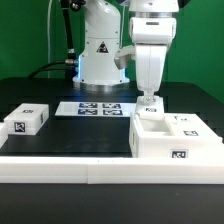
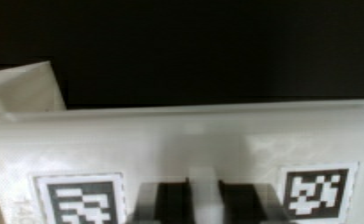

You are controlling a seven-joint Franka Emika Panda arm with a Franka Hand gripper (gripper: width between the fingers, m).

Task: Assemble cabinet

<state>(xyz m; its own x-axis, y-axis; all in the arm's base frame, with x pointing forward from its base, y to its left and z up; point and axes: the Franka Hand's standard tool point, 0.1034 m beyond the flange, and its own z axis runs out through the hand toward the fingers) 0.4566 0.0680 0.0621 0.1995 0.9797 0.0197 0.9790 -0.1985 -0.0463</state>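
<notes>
Your cabinet (image 1: 176,142) sits on the black tabletop (image 1: 70,140) at the exterior view's right, just behind the long white rail (image 1: 90,172) that runs along the front edge. It is a blocky white plastic box, open on top. One square compartment shows at its near-left corner, a black-and-white tag sits on its front face, and there are smaller tags on the raised blocks on top. The arm (image 1: 150,45) comes straight down over the box's back-left corner. In the wrist view the cabinet's pale wall (image 2: 179,140) fills the lower half of the frame, soft and blurred, with a tag to either side of the dark fingers (image 2: 168,205). The fingers stand close together with only a thin pale strip between them; they are pinching it. The marker board (image 1: 98,108) lies flat behind, near the robot's base. A small white tagged block (image 1: 27,120) rests well apart at the exterior view's left.
</notes>
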